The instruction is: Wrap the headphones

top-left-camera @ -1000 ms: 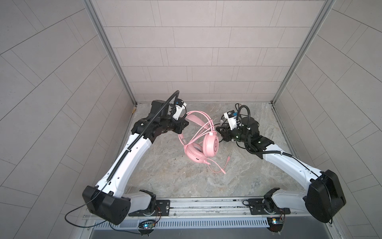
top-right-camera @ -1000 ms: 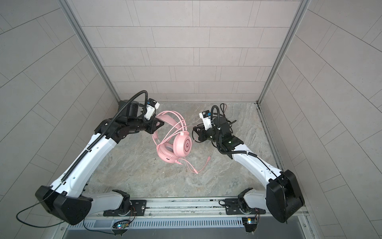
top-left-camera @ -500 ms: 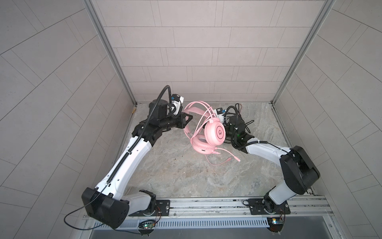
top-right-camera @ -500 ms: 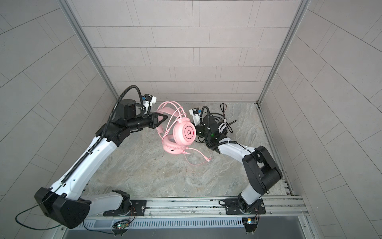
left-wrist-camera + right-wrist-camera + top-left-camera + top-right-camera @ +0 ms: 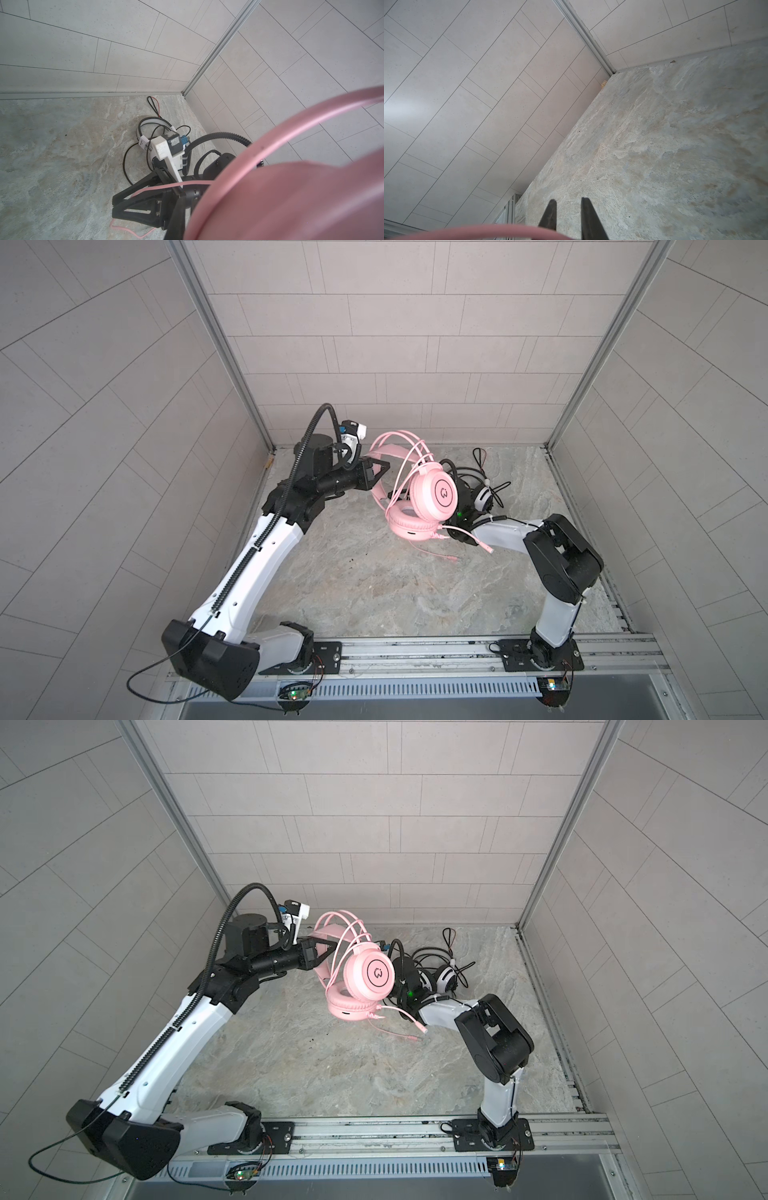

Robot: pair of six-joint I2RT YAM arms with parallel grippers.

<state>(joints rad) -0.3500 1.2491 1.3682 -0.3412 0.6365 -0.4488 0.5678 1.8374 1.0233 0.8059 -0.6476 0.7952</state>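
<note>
Pink headset (image 5: 419, 508), round logo (image 5: 444, 492) on cup, left claw (image 5: 385, 467) pinching it, right claw (image 5: 568, 204) slightly spread

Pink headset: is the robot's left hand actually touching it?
Touching. In both top views the left hand is shut on the wide headband of the pink headset; that band fills the left wrist view close up.

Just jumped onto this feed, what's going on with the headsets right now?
The left gripper is shut on the band of the pink headset, holding it up. Its pink cable runs across the right gripper, whose jaws are slightly open with nothing between them. The white-and-black headset lies behind the right arm, in neither gripper.
</note>
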